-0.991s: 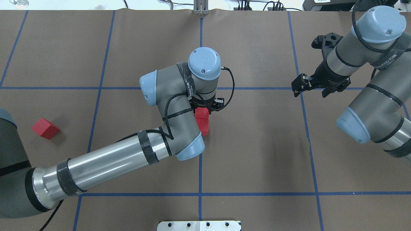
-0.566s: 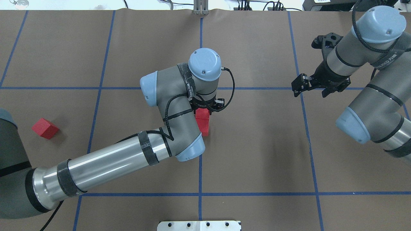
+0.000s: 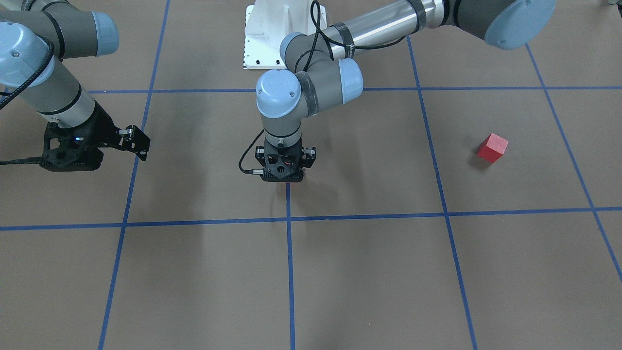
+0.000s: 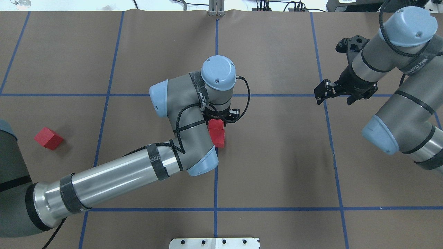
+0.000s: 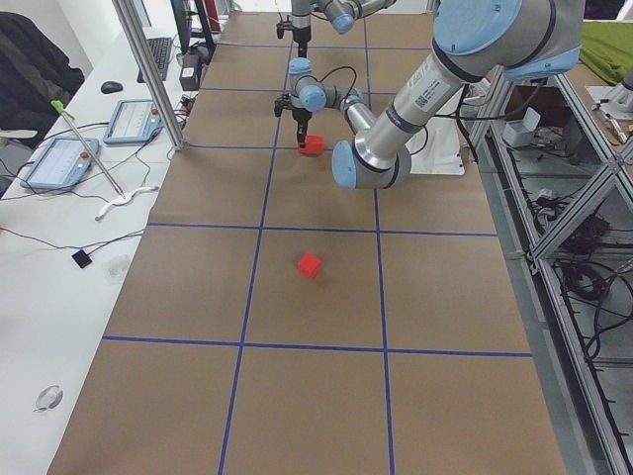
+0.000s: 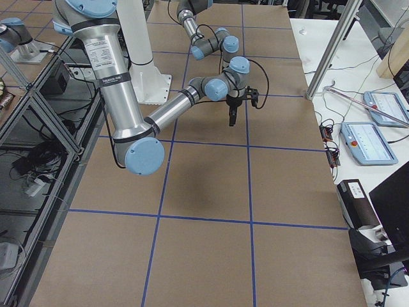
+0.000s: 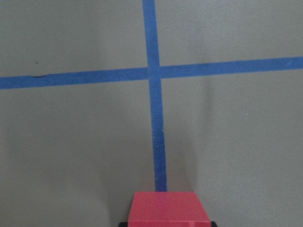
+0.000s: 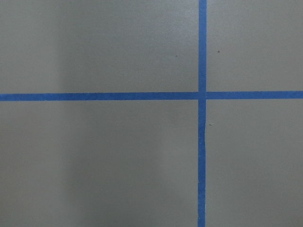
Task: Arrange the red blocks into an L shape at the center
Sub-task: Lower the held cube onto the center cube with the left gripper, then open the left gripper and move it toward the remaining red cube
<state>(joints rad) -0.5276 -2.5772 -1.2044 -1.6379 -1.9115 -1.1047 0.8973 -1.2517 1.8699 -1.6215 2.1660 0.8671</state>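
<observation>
My left gripper (image 4: 217,121) is at the center (image 4: 238,155), shut on a red block (image 4: 216,124). That block fills the bottom edge of the left wrist view (image 7: 168,208), on the middle blue line. A second red block (image 4: 217,137) rests on the table right against the held one, on the near side. Both show as one red patch in the exterior left view (image 5: 313,144). In the front-facing view the left gripper (image 3: 282,177) hides them. The third red block (image 4: 48,138) lies alone far to the left (image 3: 492,148). My right gripper (image 4: 344,93) is open and empty, far to the right.
The robot's white base plate (image 4: 214,243) is at the near table edge. Blue tape lines (image 4: 216,180) divide the brown surface into squares. My left forearm (image 4: 114,180) stretches low across the near-left squares. The right wrist view shows only bare surface and a tape crossing (image 8: 202,95).
My left wrist has shifted slightly left. The held red block has come lower and now sits level against the resting block. The right arm and the lone block have not moved.
</observation>
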